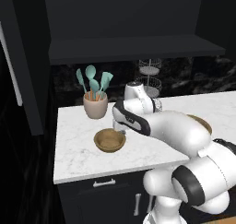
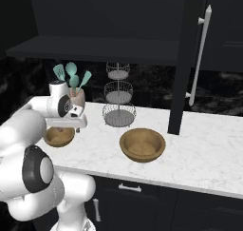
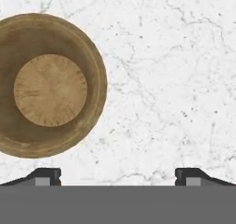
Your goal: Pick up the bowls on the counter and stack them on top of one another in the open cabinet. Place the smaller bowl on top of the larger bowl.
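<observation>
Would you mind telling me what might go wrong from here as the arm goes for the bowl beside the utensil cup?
1. In the hand view the smaller bowl sits off to one side of the open fingers, so descending now would likely close on bare counter.
2. The utensil cup stands close behind that bowl; a lift toward the cabinet shelf could clip its spoons.
3. The larger bowl isn't shelved yet, so order may suffer.
</observation>
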